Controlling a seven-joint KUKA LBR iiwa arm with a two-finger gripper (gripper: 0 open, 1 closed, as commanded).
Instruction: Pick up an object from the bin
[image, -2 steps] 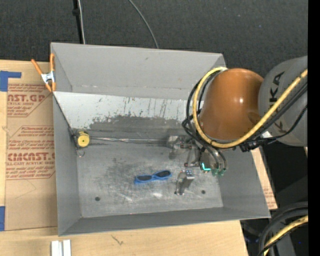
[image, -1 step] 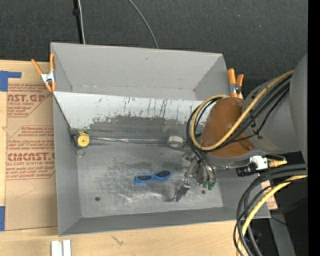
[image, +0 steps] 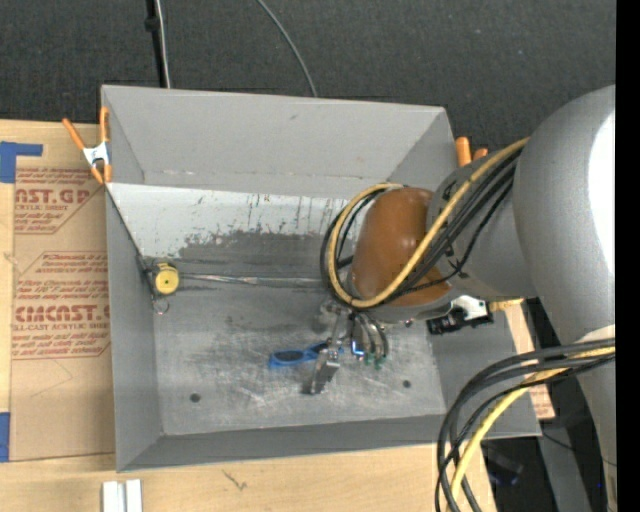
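- The arm reaches in from the right, its wrist bent down so the tool (image: 331, 366) sits low over the right middle of the bin (image: 268, 138) floor.
- A rounded orange cover (image: 392, 240) and looped yellow-black cables (image: 338, 262) hide much of the wrist, and I cannot tell whether the tool is released or clenched.
- A small blue thing (image: 289, 357), flat and curved, lies on the floor just left of the tool; whether they touch is unclear.
- A yellow disc (image: 165, 279) rests well apart, by the left wall.
- The floor is scuffed grey metal.
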